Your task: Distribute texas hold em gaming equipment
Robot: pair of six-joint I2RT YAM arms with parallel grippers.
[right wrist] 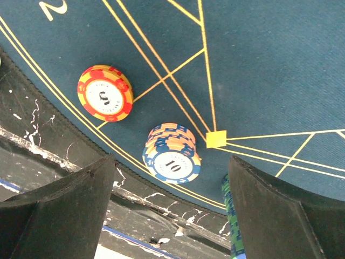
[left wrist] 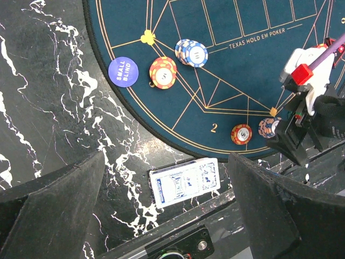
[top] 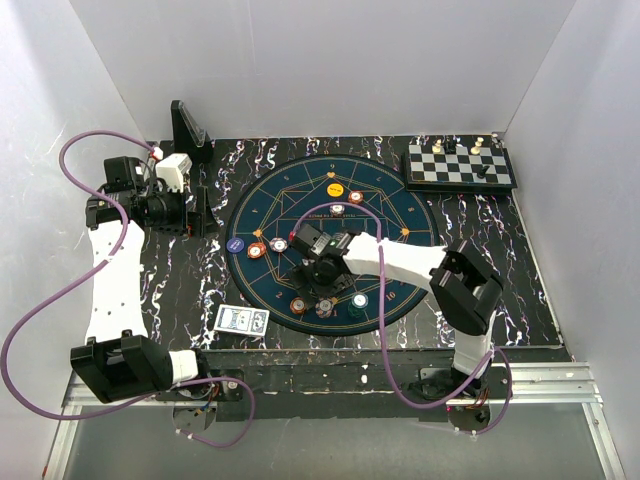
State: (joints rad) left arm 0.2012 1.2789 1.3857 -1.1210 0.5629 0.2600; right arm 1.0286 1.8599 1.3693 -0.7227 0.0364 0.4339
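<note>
Both grippers wide, nothing held
My right gripper [right wrist: 170, 162] hangs over the near rim of the round dark-blue felt mat with gold lines [right wrist: 259, 65], fingers [right wrist: 70, 210] clear either side of a blue-and-white stack of round chips marked 10 [right wrist: 172, 157], a short stack of orange-and-red chips [right wrist: 105, 93] beside it. My left gripper [left wrist: 166, 162] hangs over the small blue-backed playing cards [left wrist: 185, 182] on the black marbled table [left wrist: 48, 108]; I think a green chip stack [right wrist: 227, 210] sits behind the right gripper's right finger

Mat [right wrist: 269, 54]: matt, finely woven cloth, probably felt-like; gold lines printed flat. Chips [right wrist: 172, 159]: smooth moulded plastic with a low sheen and paper-look centre labels. Worktop [left wrist: 48, 124]: black marbled surface, smooth, faintly glossy. Cards [left wrist: 185, 182]: coated card, slight shine. Right fingers [right wrist: 64, 205]: matt black plastic, slightly grainy.
</note>
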